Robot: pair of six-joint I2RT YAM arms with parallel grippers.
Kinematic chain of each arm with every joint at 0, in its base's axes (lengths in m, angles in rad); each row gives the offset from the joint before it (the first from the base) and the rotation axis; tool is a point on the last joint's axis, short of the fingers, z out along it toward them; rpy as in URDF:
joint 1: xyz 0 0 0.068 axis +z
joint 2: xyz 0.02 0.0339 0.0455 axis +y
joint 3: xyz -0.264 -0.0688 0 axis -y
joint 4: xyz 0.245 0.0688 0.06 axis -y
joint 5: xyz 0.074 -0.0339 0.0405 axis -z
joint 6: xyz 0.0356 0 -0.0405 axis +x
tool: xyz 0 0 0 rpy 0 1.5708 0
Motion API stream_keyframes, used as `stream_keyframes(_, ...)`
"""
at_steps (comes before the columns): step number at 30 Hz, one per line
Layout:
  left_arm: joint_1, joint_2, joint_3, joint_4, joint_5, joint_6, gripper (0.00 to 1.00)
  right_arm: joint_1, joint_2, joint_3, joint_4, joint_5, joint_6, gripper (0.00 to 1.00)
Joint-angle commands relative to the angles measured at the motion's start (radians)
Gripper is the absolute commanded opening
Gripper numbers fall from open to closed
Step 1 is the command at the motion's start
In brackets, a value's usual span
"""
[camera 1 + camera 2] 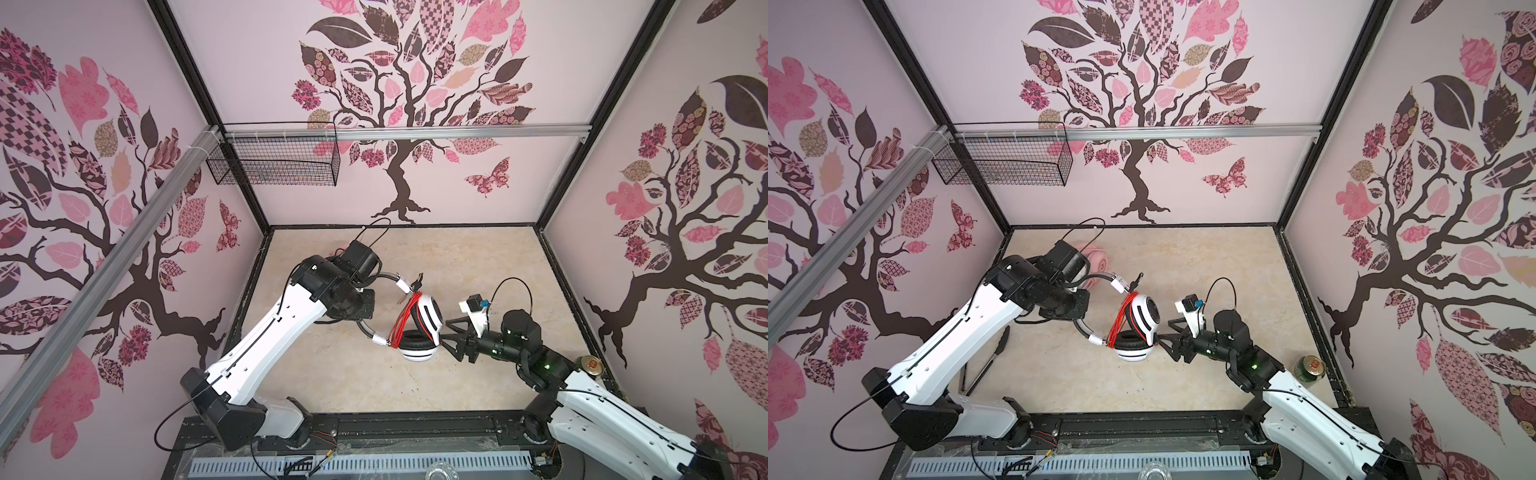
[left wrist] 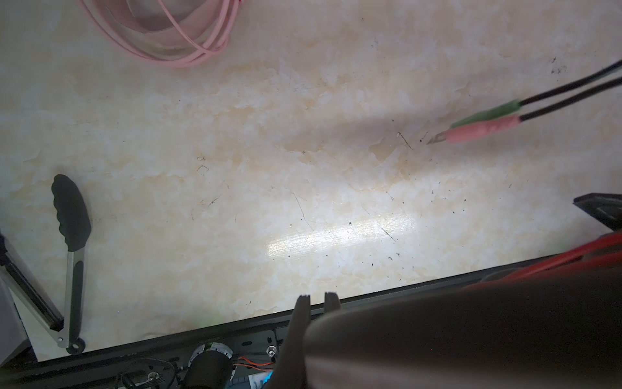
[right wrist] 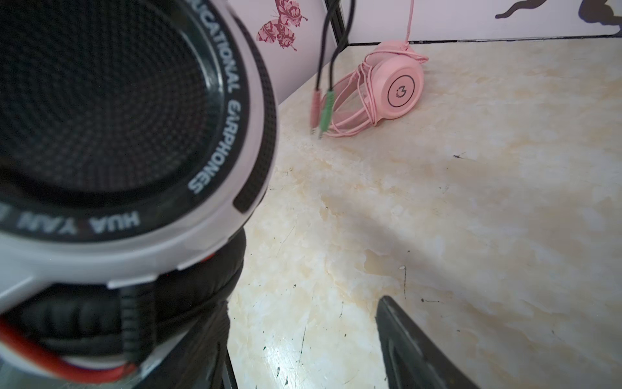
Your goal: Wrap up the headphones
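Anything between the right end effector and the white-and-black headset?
Nothing visible. The right end effector, jaws open, sits right beside the earcups of the white-and-black headset, with no room for anything between them. The headset's plugs hang beyond it, out of the way.

The headset (image 1: 430, 316) is over the middle of the table (image 1: 478, 257). Behind it to the left, near the corner, lies a second headset (image 1: 1098, 259). Tongs (image 1: 988, 353) lie far to its left, and a can (image 1: 1310, 365) stands far to its right, at the table's edge.
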Motion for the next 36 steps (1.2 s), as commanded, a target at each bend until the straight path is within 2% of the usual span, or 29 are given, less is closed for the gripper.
stream_keyframes(1,0.0,-0.011,0.038,0.023,0.068,0.029,0.0,-0.003,0.015,0.05,0.018,0.064,0.024,0.7)
stream_keyframes(4,0.0,-0.023,0.014,0.025,0.072,0.042,0.0,-0.008,0.038,0.097,-0.035,0.161,0.017,0.69)
stream_keyframes(6,-0.001,-0.033,-0.003,0.026,0.072,0.045,0.0,-0.028,0.049,0.117,-0.051,0.172,0.011,0.68)
stream_keyframes(10,0.0,-0.056,-0.041,0.048,0.091,0.059,0.0,-0.095,0.08,0.139,-0.018,0.058,0.01,0.68)
stream_keyframes(16,0.0,-0.089,-0.076,0.07,0.108,0.065,0.0,-0.099,0.082,0.167,-0.007,-0.023,-0.055,0.69)
stream_keyframes(21,0.0,-0.099,-0.093,0.086,0.131,0.065,0.0,-0.098,0.108,0.183,0.026,-0.087,-0.054,0.69)
stream_keyframes(29,-0.003,-0.1,-0.109,0.093,0.159,0.064,0.0,-0.097,0.17,0.213,0.079,-0.102,-0.023,0.68)
stream_keyframes(36,-0.019,-0.097,-0.122,0.098,0.166,0.063,0.0,-0.098,0.21,0.247,0.103,-0.115,-0.01,0.64)
